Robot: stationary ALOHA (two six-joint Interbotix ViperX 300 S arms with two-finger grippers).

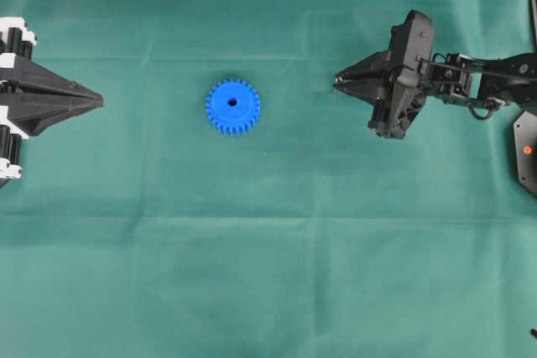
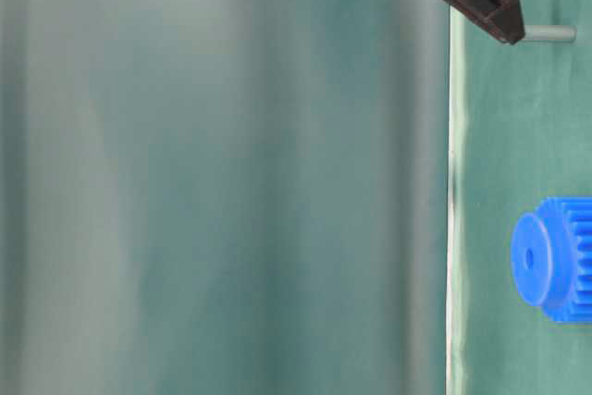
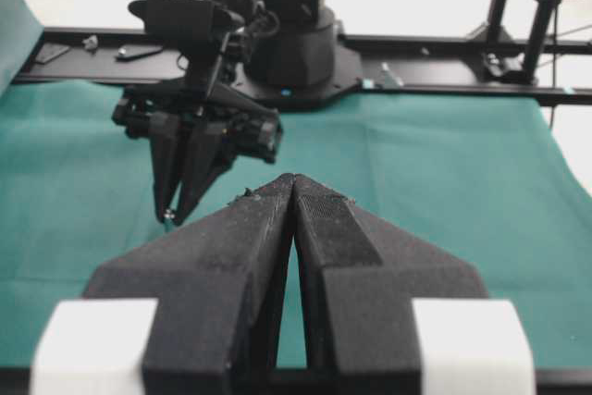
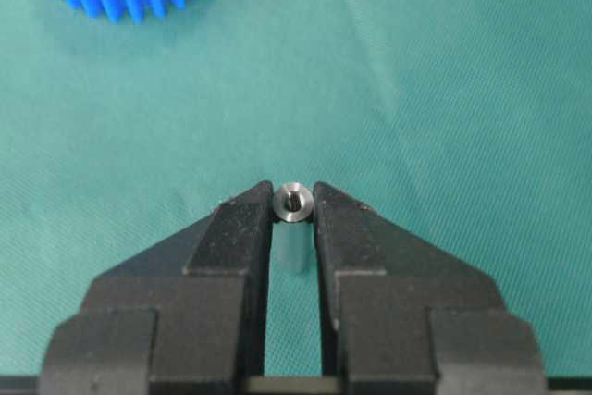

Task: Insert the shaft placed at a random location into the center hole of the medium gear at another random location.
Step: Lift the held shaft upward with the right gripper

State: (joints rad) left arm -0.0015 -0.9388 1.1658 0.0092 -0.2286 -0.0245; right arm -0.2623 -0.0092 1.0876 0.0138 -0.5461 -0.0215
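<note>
While the medium gear (image 1: 232,106) lies flat on the green cloth (image 1: 277,274) near the middle of the overhead view, the shaft (image 4: 293,203) is seen in the right wrist view pinched between the fingertips of the right gripper (image 4: 294,205). The jaws are drawn in to a narrow gap, both pads touching the sides of the silvery pin, whose round end faces the camera. In the table-level view the shaft (image 2: 549,33) is shown projecting from the tips of the right gripper (image 2: 511,34) towards the cloth. The center hole (image 1: 232,102) is visible as a small dark spot in the raised hub, well apart from the right gripper (image 1: 338,81). At the left edge of the overhead view the left gripper (image 1: 96,103) is held apart from the gear; in the left wrist view its fingers (image 3: 319,219) are pressed together with nothing between them.
</note>
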